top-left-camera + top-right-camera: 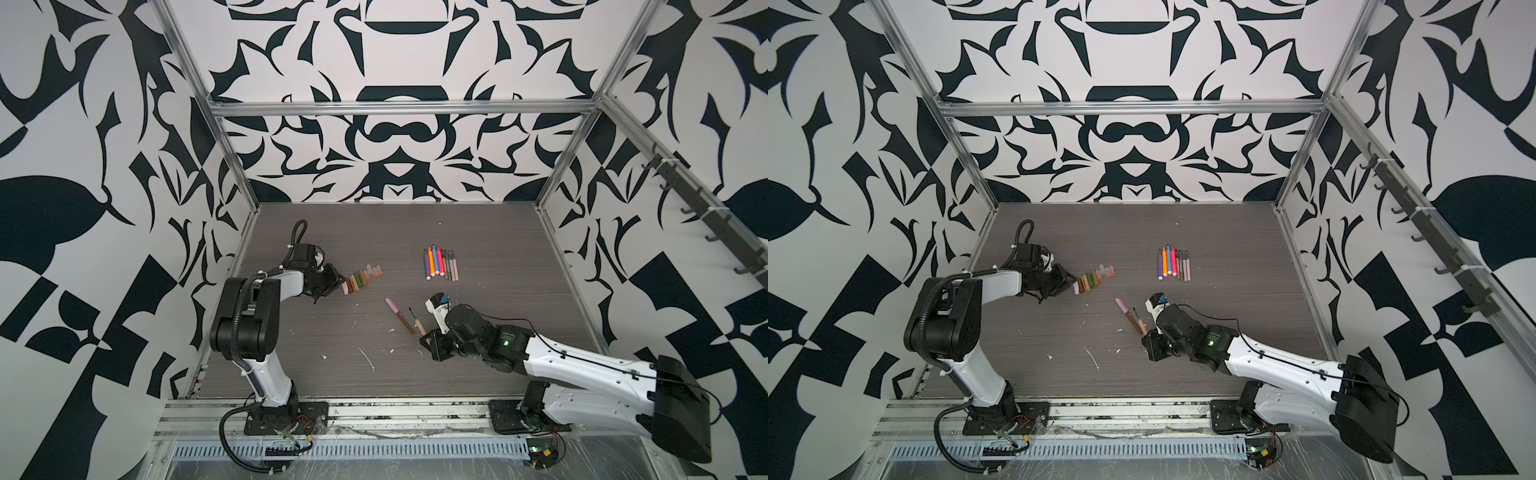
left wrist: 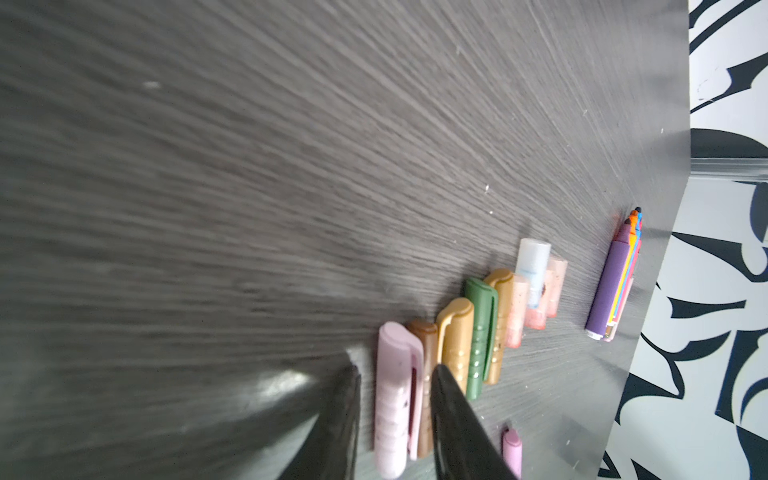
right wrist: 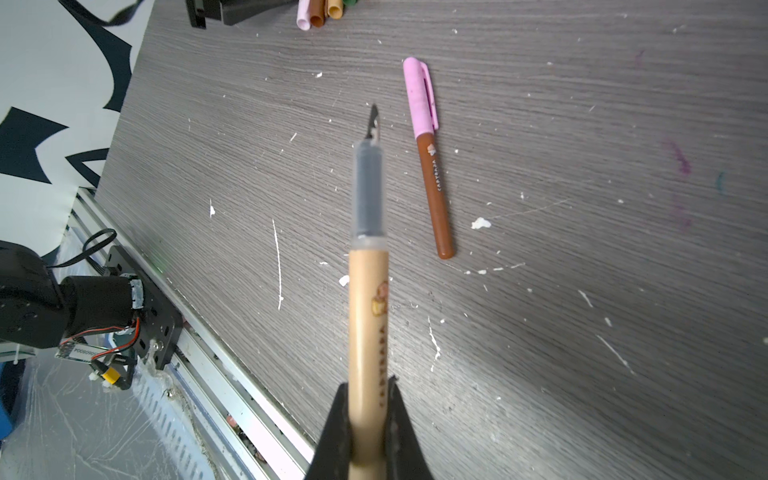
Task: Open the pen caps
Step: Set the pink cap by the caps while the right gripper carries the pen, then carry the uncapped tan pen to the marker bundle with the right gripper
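Left gripper: the fingers are seen parted, one on each side of the lilac cap. This cap lies on the table at the end of the row of pen caps nearest that gripper. A gap is visible at one finger. The other finger overlaps the brown cap next to the lilac one, so contact there cannot be judged. The cap's lower end is cut off by the frame, and the table surface is blurred.

Right gripper: it is pinched shut on the tan pen, which is uncapped with its dark nib exposed. The pen's rear end is hidden between the fingers.

A brown pen with its pink cap on lies just beside it.

The uncapped pens are laid in a row well apart from the caps. In the left wrist view they are mostly hidden behind the purple one.
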Controlling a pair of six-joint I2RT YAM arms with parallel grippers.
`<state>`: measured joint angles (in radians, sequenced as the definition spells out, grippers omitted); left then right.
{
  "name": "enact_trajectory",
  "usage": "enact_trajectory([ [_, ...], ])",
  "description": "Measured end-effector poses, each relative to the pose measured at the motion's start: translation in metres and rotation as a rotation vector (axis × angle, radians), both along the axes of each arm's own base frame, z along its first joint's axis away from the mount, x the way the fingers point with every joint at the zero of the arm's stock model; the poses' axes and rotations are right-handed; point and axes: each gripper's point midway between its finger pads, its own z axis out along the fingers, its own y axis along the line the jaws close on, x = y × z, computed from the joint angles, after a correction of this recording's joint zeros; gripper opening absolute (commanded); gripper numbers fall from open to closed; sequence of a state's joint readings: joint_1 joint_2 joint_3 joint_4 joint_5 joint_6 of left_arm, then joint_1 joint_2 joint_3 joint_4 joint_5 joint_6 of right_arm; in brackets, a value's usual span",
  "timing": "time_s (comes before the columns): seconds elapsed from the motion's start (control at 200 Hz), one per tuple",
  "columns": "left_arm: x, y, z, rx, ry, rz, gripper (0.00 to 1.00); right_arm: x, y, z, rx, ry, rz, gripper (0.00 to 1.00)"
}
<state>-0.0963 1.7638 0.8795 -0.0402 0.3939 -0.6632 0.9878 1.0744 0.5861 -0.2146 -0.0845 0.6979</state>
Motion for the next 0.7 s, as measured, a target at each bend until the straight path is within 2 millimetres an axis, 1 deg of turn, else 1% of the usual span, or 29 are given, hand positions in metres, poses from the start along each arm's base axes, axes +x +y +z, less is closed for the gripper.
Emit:
enact_trajectory([
  [0.26, 0.002, -0.003, 0.001, -0.024, -0.001, 0.004, 0.33, 0.001, -0.002, -0.001, -0.008, -0.003, -0.002, 0.00],
  [0.345, 0.000, -0.003, 0.001, -0.024, 0.005, 0.005, 0.33, 0.005, -0.007, -0.001, -0.027, -0.011, 0.000, 0.00],
  [0.38, -0.002, -0.002, 0.002, -0.022, 0.013, 0.006, 0.33, 0.009, -0.012, 0.000, -0.038, -0.010, -0.006, 0.00],
  [0.45, -0.009, 0.000, 0.005, -0.013, 0.027, 0.011, 0.33, 0.029, -0.026, 0.007, -0.042, -0.015, -0.050, 0.00],
  [0.485, -0.014, 0.001, 0.010, -0.006, 0.031, 0.014, 0.32, 0.041, -0.033, 0.011, -0.031, -0.018, -0.080, 0.00],
  [0.55, -0.020, 0.004, 0.024, 0.004, 0.023, 0.021, 0.32, 0.069, -0.055, 0.022, -0.007, -0.027, -0.158, 0.00],
  [0.62, -0.027, 0.006, 0.048, 0.008, -0.013, 0.025, 0.32, 0.096, -0.080, 0.030, 0.015, -0.036, -0.237, 0.00],
  [0.7, -0.036, 0.006, 0.090, -0.007, -0.095, 0.020, 0.32, 0.122, -0.107, 0.033, 0.018, -0.037, -0.308, 0.00],
])
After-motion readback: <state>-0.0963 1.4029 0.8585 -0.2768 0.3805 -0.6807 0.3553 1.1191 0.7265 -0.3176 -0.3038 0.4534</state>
